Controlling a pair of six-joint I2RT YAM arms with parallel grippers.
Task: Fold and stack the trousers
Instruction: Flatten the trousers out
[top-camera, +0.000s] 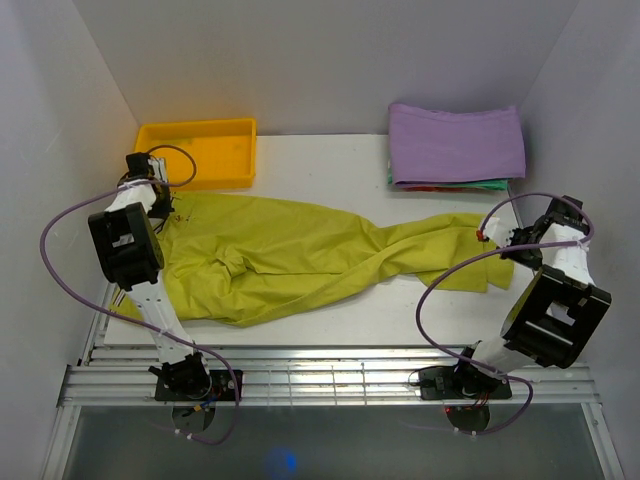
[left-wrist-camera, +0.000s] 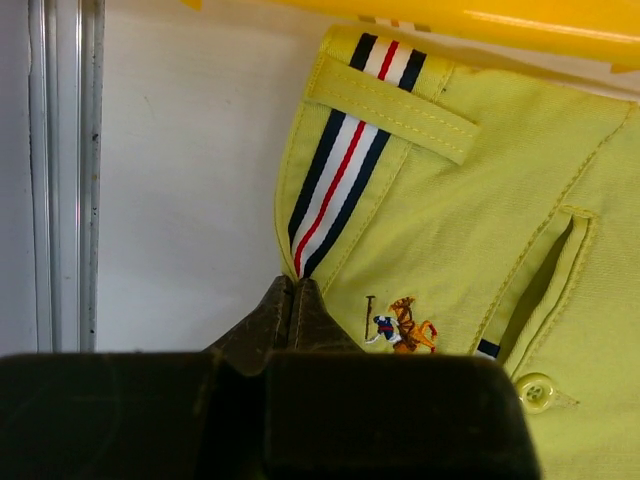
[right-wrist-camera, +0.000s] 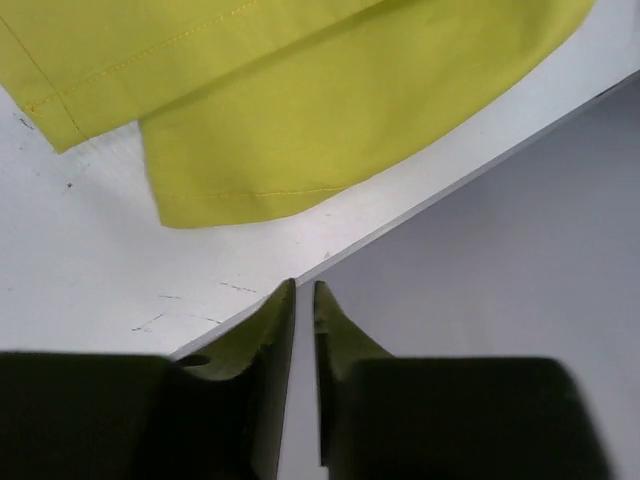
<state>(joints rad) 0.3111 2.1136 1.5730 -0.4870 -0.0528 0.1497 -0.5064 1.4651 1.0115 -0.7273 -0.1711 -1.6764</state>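
Note:
The yellow-green trousers (top-camera: 300, 255) lie spread flat across the white table, waist at the left and legs running right. My left gripper (top-camera: 163, 207) is shut at the waistband corner. In the left wrist view its tips (left-wrist-camera: 293, 285) meet right at the edge of the trousers (left-wrist-camera: 480, 200), below the striped trim (left-wrist-camera: 335, 180), and I see no cloth between them. My right gripper (top-camera: 488, 236) hovers by the leg ends. Its jaws (right-wrist-camera: 305, 288) are shut to a thin slit over the table's right edge, with nothing in them. The trouser hem (right-wrist-camera: 300, 110) lies apart from them.
An orange tray (top-camera: 200, 150) stands at the back left, its rim (left-wrist-camera: 480, 15) touching the waistband. A folded purple cloth (top-camera: 455, 140) tops a small stack at the back right. White walls close in on three sides. A slatted rail (top-camera: 320, 380) runs along the near edge.

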